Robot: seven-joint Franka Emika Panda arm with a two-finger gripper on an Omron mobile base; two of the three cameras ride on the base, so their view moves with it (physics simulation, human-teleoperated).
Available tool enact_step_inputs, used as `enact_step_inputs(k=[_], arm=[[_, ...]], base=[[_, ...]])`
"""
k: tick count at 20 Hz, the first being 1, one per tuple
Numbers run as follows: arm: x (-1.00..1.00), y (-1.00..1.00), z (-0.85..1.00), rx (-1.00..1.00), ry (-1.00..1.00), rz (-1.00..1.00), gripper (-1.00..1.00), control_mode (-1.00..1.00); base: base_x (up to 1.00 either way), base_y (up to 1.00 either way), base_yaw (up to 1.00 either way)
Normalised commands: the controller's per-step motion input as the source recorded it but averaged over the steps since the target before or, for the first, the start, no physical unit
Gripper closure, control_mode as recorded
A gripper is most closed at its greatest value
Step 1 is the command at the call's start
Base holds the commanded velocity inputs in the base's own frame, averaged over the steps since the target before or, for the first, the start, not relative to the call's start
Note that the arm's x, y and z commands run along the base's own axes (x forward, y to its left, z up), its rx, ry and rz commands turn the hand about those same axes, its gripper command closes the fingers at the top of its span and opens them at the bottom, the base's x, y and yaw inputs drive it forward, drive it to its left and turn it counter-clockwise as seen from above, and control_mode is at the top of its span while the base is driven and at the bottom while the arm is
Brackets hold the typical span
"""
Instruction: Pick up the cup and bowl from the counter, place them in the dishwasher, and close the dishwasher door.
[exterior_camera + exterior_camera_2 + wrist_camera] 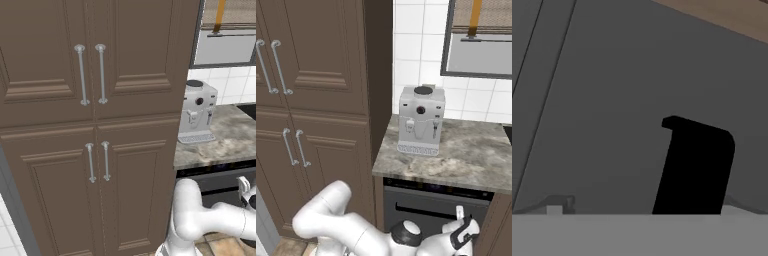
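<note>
The dishwasher [433,205] is seen under the surface [466,155], at about five o'clock in the right base view, with its black top strip just beneath the thick slab edge. The dishwasher door [428,212] is seen as a flat dark panel standing upright in the opening, with a dark slot across its upper part; whether it is fully latched cannot be told. In the left base view the same dark front [220,187] is found at four o'clock, below the stone edge [215,155].

In the hand view a flat grey panel [612,100] is faced at close range, with a brown strip at one o'clock. The end of the door's dark slot [694,167] is shown in it at five o'clock; whether the gripper [462,227] is spread or pressed together cannot be told.

The arm is folded low: from the base at seven o'clock in the right base view it is bent forward through a thick white elbow, and the hand is held just in front of the door's lower right part. In the left base view the wrist [245,200] is cut by the frame's right edge.

A silver-grey coffee machine [421,120] is set on the surface near its left end, beside the tall brown cabinets [90,125] with silver bar handles. A window [481,40] is set in the white tiled wall above.
</note>
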Motion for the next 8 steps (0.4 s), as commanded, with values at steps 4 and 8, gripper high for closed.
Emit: enact_step_inputs(k=[4, 8], arm=[[0.7, 0.0, -0.64, -0.17, -0.25, 0.0, -1.0, -1.0], [0.7, 0.0, -0.63, -0.15, -0.25, 0.0, -1.0, -1.0]], base=[[0.0, 0.0, 0.0], [0.0, 0.0, 0.0]])
